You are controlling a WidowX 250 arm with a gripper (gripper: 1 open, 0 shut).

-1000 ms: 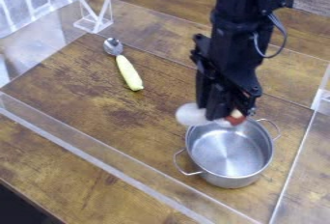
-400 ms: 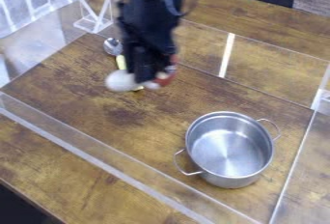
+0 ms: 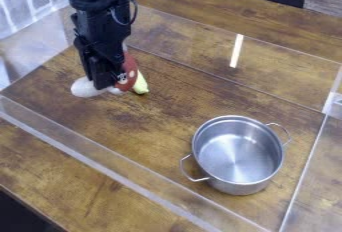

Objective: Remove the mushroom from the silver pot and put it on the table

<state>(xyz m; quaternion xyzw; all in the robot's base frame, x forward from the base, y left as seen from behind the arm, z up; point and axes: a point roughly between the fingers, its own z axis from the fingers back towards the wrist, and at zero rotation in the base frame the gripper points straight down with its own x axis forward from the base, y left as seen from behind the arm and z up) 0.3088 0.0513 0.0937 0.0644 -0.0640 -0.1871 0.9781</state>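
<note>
While fingers (image 3: pixel 107 80) are clamping mushroom (image 3: pixel 91 87) low over counter (image 3: pixel 174 86), well away from empty silver pot (image 3: pixel 239 154), we are judging risks: soft toy rolling once released; stem landing on yellow-handled spoon (image 3: pixel 139 85) just beside fingers, tipping sideways. We are finding no readable brand, label or writing.

The black pincer (image 3: pixel 104 80) points straight down over the left part of the tabletop (image 3: pixel 174 96), closed on the mushroom (image 3: pixel 88 87), whose white stem juts leftward. The silver pot (image 3: pixel 238 154) stands empty, well apart at lower right.
</note>
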